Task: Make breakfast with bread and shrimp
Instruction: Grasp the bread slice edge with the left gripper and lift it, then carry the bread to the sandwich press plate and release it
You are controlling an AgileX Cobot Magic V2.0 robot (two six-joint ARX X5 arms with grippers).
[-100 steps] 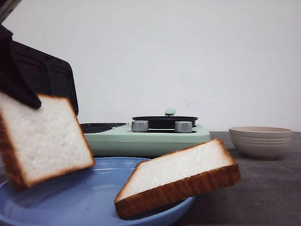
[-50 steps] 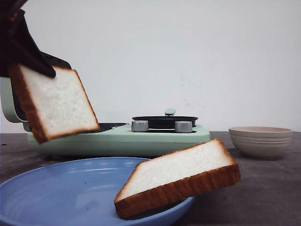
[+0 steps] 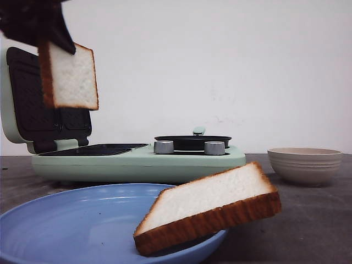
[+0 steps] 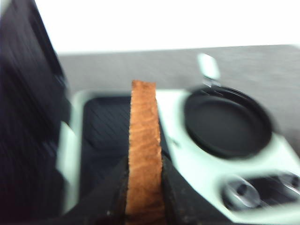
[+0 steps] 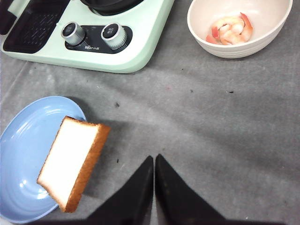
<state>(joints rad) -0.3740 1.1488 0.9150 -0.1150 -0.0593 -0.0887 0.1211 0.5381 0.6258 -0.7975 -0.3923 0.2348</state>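
Currently the mint-green breakfast maker [image 3: 137, 159] stands open. Step in hand: loading bread. Left gripper [image 4: 143, 187] clamps one slice [image 3: 70, 77] above the grill plate [image 3: 93, 149]; next, lower and release. Second slice [image 5: 72, 161] overhangs the blue plate [image 5: 23, 154]. Right gripper [image 5: 153, 164] is closed, empty.

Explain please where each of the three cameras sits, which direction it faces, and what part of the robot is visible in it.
Front view: low at the table's edge, facing forward over the blue plate to the green cooker; the left gripper shows top left, holding a bread slice.
Left wrist view: on the left arm, looking down over its fingers, which clamp the slice's crust above the cooker's grill plate.
Right wrist view: on the right arm, looking down at the table; the right gripper shows closed.
Shared: front and right wrist views both show the second slice on the plate and the bowl.
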